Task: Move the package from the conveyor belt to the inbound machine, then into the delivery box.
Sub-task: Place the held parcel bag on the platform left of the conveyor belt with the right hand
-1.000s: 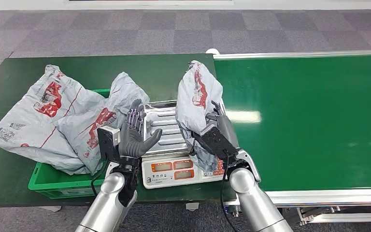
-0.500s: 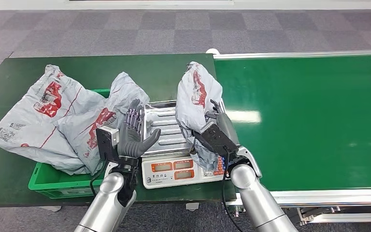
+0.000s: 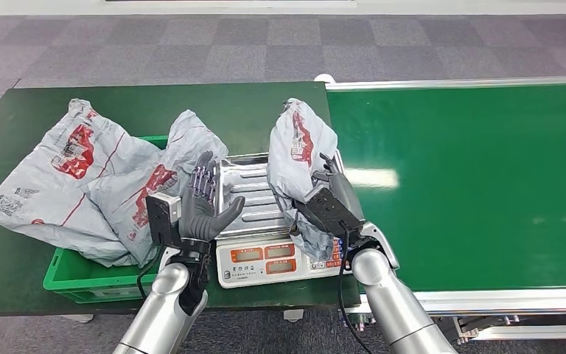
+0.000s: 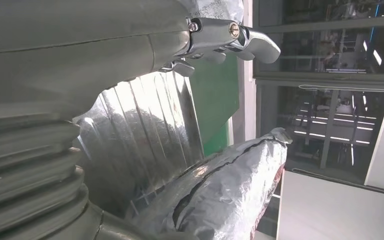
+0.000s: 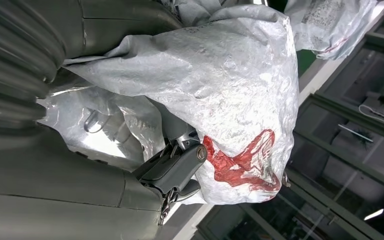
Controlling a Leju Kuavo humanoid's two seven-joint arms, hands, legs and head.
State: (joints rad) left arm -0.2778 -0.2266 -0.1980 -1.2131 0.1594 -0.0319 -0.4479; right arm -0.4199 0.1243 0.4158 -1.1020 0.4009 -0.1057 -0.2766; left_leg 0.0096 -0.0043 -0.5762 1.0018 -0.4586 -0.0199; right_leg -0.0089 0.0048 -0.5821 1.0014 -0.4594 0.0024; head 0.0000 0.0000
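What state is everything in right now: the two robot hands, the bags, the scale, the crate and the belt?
Right hand: open against the grey plastic mailer package, which rests on the scale.
Left hand: fingers spread, holding nothing.
Silver ribbed weighing scale: switched on, orange displays lit.
Green plastic crate: heaped with two grey mailer bags.
Green conveyor belt: surface bare.

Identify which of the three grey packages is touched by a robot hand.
The package on the scale, touched by the open right hand. The other two packages lie untouched over the green crate.
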